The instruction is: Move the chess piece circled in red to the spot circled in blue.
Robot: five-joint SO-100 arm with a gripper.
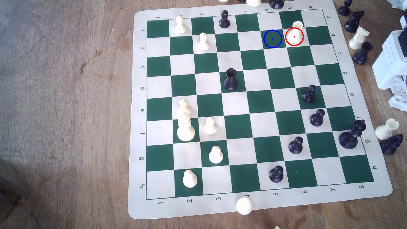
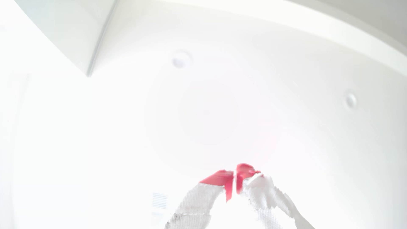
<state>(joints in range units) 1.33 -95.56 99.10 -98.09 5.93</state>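
Wooden table [image 1: 58,81], chessboard [image 1: 368,183] — white rook [image 1: 295,34] beside blue-ringed square [image 1: 272,38], fingers [image 2: 226,182] pressed together — empty.

Smooth cream plastic rook [image 1: 295,33], matt vinyl-looking board [image 1: 370,148], worn wooden table [image 1: 58,81]

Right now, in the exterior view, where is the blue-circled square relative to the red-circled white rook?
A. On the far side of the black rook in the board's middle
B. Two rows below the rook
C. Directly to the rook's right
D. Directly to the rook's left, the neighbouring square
D: the blue-circled dark green square touches the cream square on which the white rook stands, on the exterior view's left.
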